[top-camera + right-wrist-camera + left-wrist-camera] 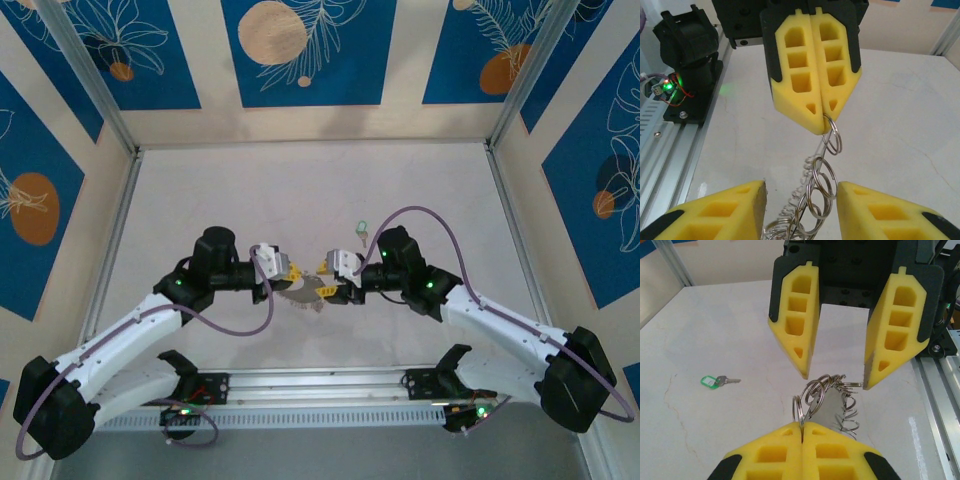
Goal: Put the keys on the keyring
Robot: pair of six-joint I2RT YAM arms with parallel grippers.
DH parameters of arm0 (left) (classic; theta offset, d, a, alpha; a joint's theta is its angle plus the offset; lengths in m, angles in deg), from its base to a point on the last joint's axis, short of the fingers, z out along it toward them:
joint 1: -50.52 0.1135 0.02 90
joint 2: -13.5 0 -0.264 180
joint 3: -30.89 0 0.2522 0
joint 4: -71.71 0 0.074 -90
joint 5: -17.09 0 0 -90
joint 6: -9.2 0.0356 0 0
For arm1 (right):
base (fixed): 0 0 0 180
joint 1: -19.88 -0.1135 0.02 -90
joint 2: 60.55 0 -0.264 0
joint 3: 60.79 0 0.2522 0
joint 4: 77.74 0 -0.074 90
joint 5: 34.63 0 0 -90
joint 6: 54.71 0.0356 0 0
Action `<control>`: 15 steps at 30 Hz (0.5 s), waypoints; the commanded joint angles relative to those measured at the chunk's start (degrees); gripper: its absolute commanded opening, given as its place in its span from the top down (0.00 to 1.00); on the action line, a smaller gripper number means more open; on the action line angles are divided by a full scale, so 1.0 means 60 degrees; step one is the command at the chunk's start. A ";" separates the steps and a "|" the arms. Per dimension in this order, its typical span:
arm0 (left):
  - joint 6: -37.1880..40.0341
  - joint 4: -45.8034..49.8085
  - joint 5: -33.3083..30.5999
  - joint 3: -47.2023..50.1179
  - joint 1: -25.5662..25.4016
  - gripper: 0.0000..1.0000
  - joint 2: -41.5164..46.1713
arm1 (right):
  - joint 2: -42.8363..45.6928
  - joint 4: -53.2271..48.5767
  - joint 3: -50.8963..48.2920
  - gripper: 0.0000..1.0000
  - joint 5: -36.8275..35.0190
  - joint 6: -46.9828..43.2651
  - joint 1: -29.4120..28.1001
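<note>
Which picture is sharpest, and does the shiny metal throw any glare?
Left wrist view: sharpest; the keyring shows small bright glints, no washout. Right wrist view: keyring crisp too, a green light glows softly on the left. Top view: even light, faint shadows under the arms, keyring small and fuzzy.

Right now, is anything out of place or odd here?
Only the key: it lies alone on the table, apart from the keyring, which the shut left fingers pinch while the right fingers stand open near it.
</note>
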 commanded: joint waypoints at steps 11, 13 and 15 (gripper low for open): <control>0.1328 -0.0187 0.1006 0.0276 -0.0077 1.00 0.0454 | 0.0499 -0.0354 0.0449 0.64 0.1282 -0.0813 0.0533; 0.1515 -0.0472 0.1399 0.0463 -0.0077 1.00 0.0575 | 0.0455 -0.0338 0.0518 0.68 0.1305 -0.0836 0.0664; 0.1486 -0.0505 0.1561 0.0475 -0.0077 1.00 0.0621 | 0.0368 0.0083 0.0370 0.70 0.1152 -0.0966 0.0726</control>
